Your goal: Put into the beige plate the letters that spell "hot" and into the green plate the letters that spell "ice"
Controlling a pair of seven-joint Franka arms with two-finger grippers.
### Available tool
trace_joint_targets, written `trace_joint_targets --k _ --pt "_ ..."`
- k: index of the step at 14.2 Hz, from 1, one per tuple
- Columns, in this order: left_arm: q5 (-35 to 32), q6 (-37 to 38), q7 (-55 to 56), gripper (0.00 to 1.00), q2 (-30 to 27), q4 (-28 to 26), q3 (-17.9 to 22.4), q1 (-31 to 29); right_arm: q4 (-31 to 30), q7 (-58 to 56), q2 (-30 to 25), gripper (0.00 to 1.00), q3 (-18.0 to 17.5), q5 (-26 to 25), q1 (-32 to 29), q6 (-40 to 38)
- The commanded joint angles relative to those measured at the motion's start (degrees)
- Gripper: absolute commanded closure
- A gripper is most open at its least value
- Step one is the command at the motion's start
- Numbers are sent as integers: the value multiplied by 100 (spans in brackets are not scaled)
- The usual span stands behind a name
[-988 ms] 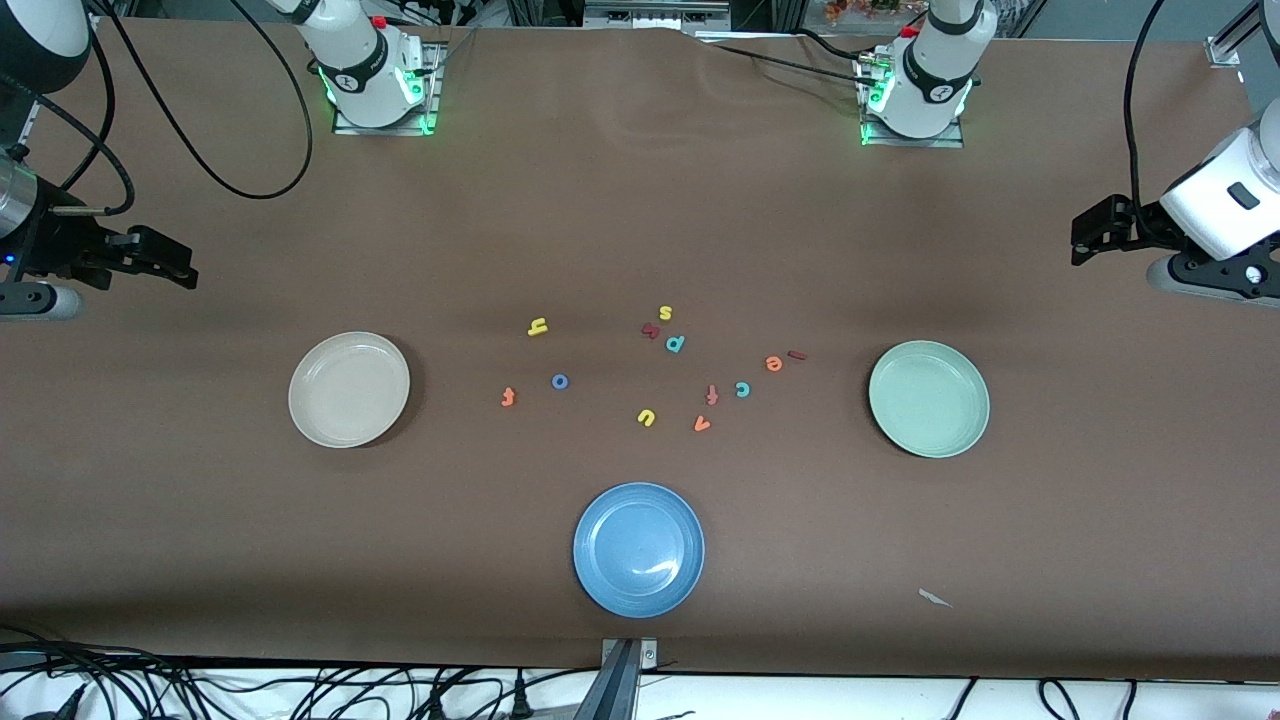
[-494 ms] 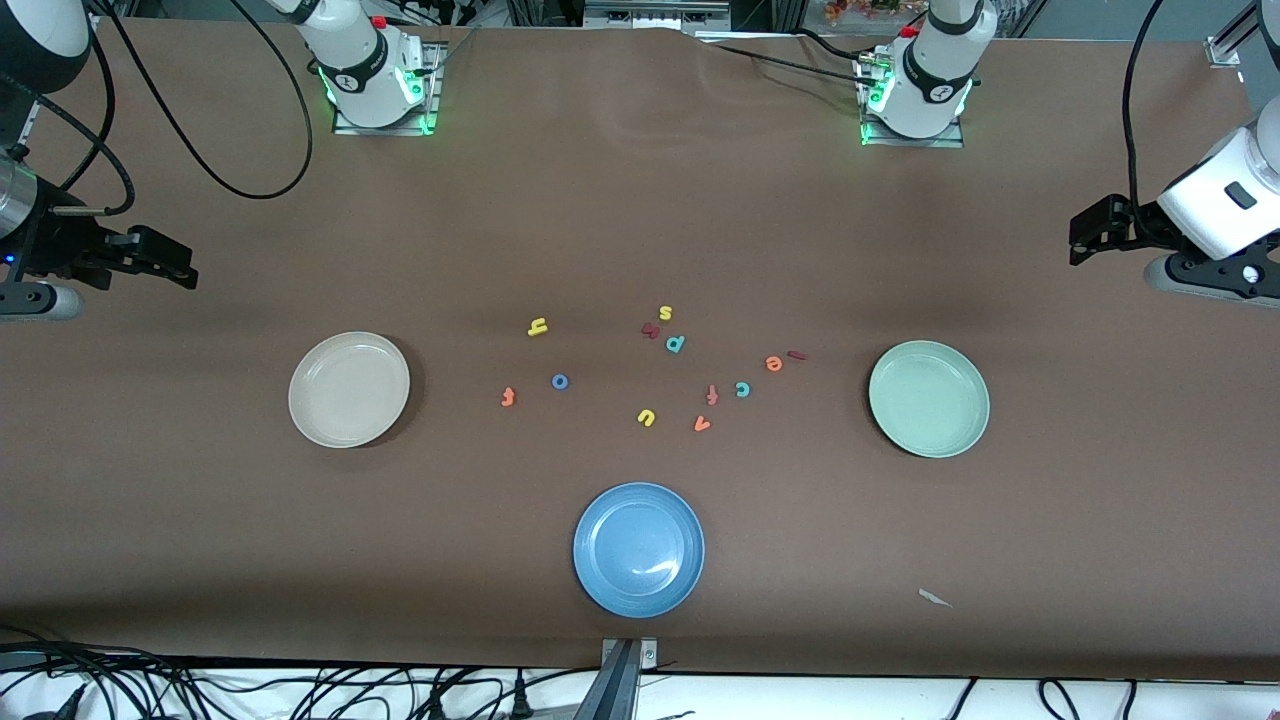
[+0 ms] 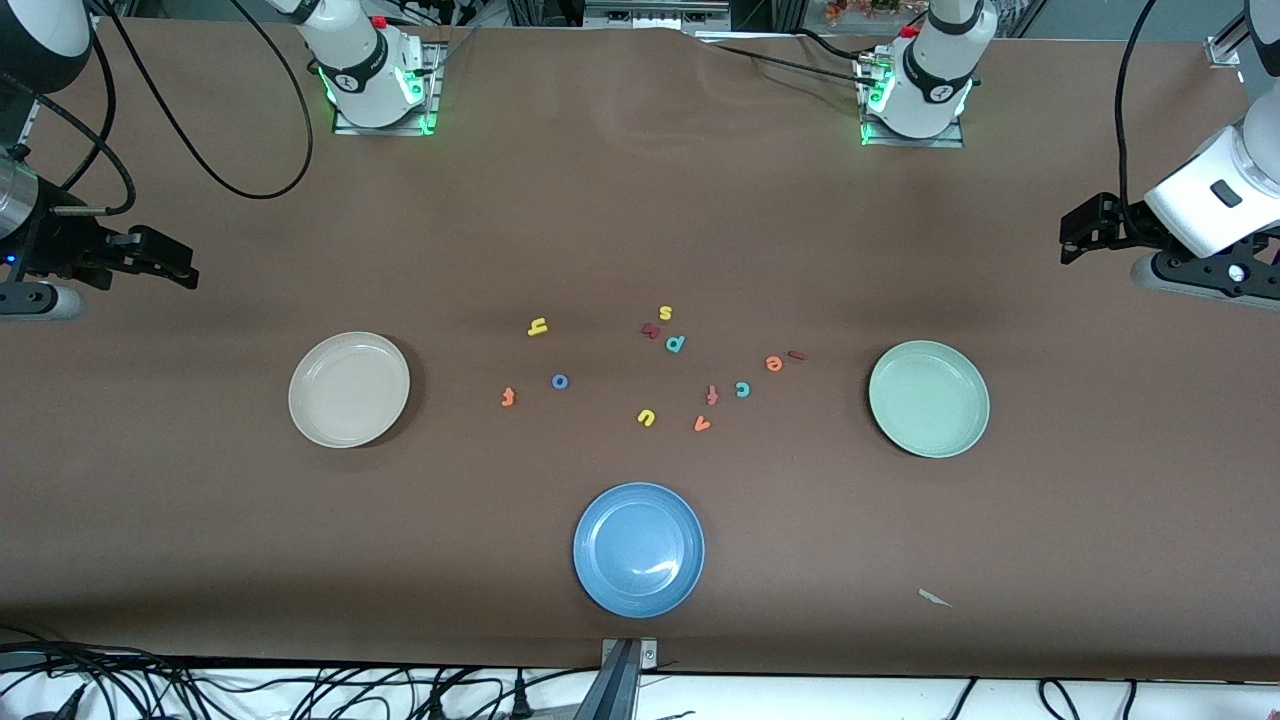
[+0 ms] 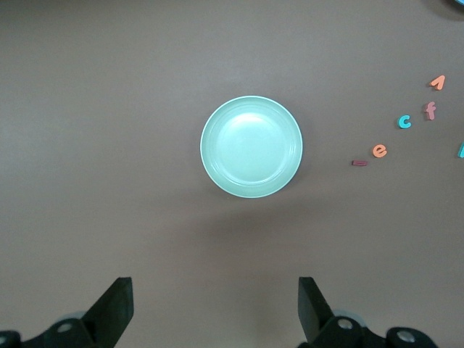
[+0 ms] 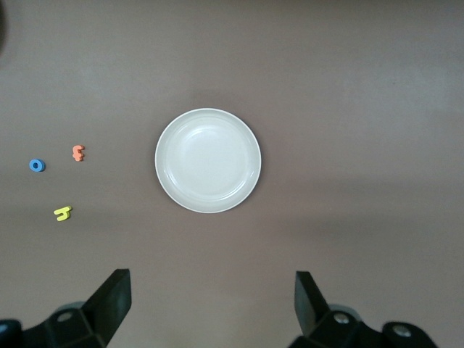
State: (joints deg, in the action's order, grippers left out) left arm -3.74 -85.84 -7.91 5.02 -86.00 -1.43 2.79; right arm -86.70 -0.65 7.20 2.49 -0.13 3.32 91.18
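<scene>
The yellow h (image 3: 537, 326), blue o (image 3: 559, 381) and orange t (image 3: 508, 397) lie on the table beside the empty beige plate (image 3: 349, 389). The dark red i (image 3: 797, 354), orange e (image 3: 773, 363) and teal c (image 3: 742, 389) lie beside the empty green plate (image 3: 929, 399). My left gripper (image 3: 1075, 235) hangs open and empty in the air at its end of the table; its wrist view shows the green plate (image 4: 251, 146). My right gripper (image 3: 175, 265) waits open and empty at the right arm's end, with the beige plate (image 5: 208, 160) in its wrist view.
A blue plate (image 3: 638, 549) sits nearest the front camera. Other letters lie mixed in at the middle: yellow s (image 3: 665, 312) and u (image 3: 646, 417), teal p (image 3: 675, 344), a dark red curved letter (image 3: 650, 330), orange-red f (image 3: 712, 394) and v (image 3: 702, 424). A paper scrap (image 3: 935, 598) lies near the front edge.
The left arm has shifted slightly toward the table's middle. The right arm, the letters and the plates have not moved.
</scene>
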Motion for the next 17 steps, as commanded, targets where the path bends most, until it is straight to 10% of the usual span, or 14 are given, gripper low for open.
trace_joint_targets --k 1,17 --pt "-109 77 -44 0 -1 93 2 29 -57 -14 -69 0 -29 -57 10 31" --pt "-66 94 -157 0 -19 163 -191 20 -101 1073 220 0 -55 -13 668 75"
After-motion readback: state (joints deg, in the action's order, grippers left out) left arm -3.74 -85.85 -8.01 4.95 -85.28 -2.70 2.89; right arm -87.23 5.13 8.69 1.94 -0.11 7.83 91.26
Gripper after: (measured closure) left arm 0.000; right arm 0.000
